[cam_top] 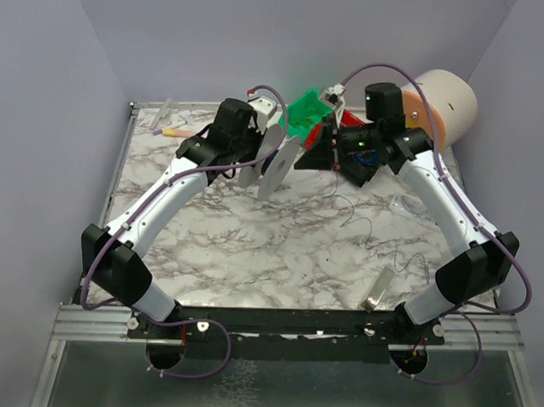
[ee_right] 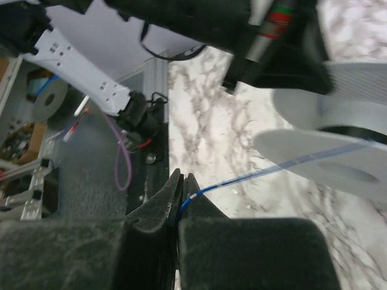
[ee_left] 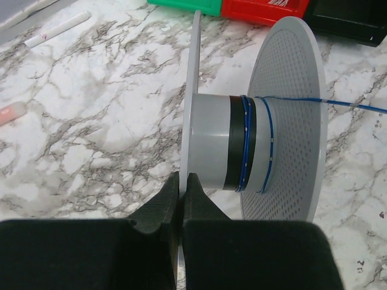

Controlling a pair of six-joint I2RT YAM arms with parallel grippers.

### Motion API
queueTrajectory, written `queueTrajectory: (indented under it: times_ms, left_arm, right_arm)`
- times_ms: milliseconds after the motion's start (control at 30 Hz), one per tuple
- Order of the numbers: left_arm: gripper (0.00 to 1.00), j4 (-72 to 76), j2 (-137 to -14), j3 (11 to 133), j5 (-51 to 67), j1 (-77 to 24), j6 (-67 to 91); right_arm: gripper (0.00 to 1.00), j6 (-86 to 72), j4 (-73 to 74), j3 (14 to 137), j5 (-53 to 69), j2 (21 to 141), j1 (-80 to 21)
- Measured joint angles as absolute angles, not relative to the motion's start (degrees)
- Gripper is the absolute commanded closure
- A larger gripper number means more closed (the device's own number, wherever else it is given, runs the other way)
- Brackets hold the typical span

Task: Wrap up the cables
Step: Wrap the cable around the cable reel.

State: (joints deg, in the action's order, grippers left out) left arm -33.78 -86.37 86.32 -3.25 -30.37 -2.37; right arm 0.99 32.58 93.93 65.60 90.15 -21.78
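Grey spool (ee_left: 211,139): the left claw (ee_left: 183,180) clenches its flange, the right claw (ee_right: 182,181) pinches the thin blue cable (ee_left: 245,139) wound on its core. More cable lies loose on the marble surface (cam_top: 253,247); green bin (cam_top: 302,115) behind.

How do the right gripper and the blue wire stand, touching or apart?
Touching. The right wrist view shows the right gripper shut on the blue wire, which emerges from between its closed fingertips and runs to the spool.

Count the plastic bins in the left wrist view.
3, side by side at the top edge: green bin left, red bin middle, black bin right. Others may lie outside the frame.
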Motion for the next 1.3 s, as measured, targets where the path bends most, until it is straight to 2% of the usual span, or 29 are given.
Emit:
queueTrajectory:
  times_ms: [200, 400, 867, 1100, 1300]
  left_arm:
    - [1.0, -32.75, -88.33, 86.46, -3.2, -30.28, 1.69]
    - [1.0, -32.88, -90.45, 89.76, 0.36, -25.41, 5.41]
    - [1.0, -32.69, -91.83, 95.04, 17.61, -15.97, 16.71]
    - [1.0, -28.95, -91.02, 93.76, 28.32, -9.63, 21.41]
    - [1.0, -23.88, -88.58, 91.05, 34.54, -6.81, 23.59]
  right_arm:
    - [1.0, 5.04, 32.25, 91.42, 65.95, 91.64, -29.63]
    - [0.99, 13.63, 33.5, 87.79, 65.89, 95.35, -33.69]
    - [1.0, 20.45, 29.52, 77.3, 67.51, 99.22, -35.94]
    - [0.99, 15.33, 20.88, 69.78, 69.12, 99.04, -35.11]
    - [1.0, 6.74, 9.28, 61.06, 61.8, 94.56, -32.47]
